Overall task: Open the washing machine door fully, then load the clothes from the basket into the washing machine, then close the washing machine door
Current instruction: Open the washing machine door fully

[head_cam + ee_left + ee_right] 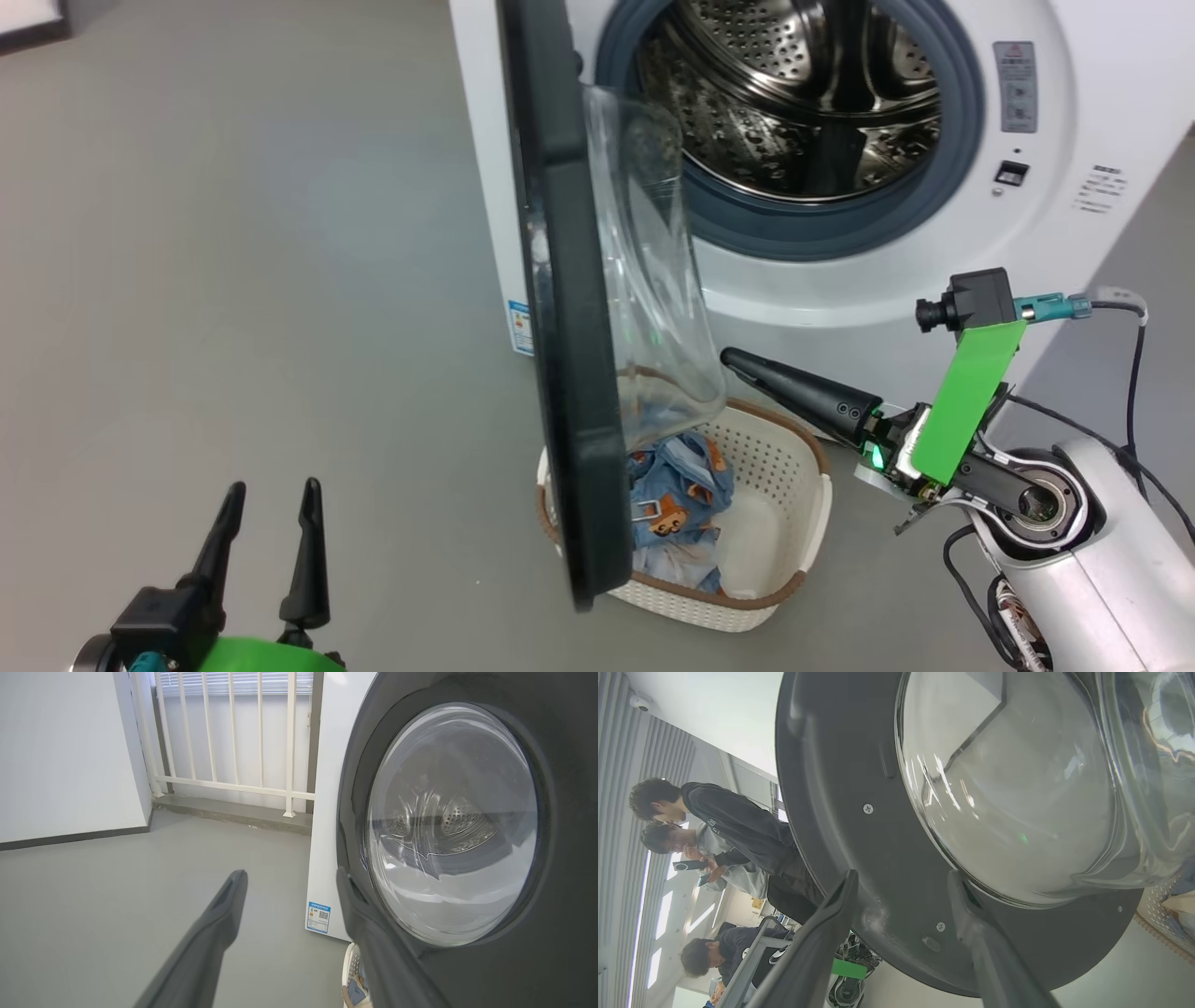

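The washing machine stands with its steel drum exposed. Its black door swings out edge-on toward me, the glass bowl facing right. Behind the door's lower end sits the basket, holding blue bear-print clothes. My right gripper points left at the bowl's lower part, just above the basket. In the right wrist view its fingers are open before the door's inner face. My left gripper is open at lower left, on the door's outer side.
Grey floor spreads left of the machine. A white railing and a white wall stand beyond it. A blue energy sticker marks the machine's side. People stand in the background past the door.
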{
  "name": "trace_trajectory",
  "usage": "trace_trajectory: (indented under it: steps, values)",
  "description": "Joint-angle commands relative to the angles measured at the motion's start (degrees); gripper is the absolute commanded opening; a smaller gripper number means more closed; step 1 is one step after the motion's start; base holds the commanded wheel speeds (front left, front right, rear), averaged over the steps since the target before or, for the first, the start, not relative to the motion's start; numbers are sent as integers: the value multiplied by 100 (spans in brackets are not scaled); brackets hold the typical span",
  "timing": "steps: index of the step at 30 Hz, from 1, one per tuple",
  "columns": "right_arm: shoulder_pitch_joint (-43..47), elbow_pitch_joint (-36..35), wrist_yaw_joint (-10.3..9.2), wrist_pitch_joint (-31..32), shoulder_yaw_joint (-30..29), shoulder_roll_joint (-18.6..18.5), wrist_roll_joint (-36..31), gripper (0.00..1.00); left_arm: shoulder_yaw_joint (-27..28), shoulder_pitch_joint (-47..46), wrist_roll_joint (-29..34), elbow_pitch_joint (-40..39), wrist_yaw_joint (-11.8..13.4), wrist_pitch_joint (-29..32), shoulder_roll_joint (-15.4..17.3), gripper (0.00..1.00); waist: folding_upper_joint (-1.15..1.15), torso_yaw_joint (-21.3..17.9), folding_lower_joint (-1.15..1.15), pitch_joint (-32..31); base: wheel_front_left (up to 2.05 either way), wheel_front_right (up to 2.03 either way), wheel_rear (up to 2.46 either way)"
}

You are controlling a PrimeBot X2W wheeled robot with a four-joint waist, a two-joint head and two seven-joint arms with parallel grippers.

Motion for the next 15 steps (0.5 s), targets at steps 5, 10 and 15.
trace_trajectory:
  steps: [5, 10, 15]
  values:
    - [112, -463, 10, -247, -29, -32, -167, 100, 183, -115, 7, -197, -18, -46, 102, 100, 0, -384, 0, 22, 0, 0, 0]
    - [191, -712, 10, -522, -44, -145, -364, 100, 192, -119, -14, -211, -18, -46, 102, 100, 0, -649, 0, 61, 0, 0, 0]
    - [305, -957, 10, -947, -62, -279, -585, 100, 206, -118, -49, -241, -18, -46, 101, 100, 0, -859, 0, 101, 0, 0, 0]
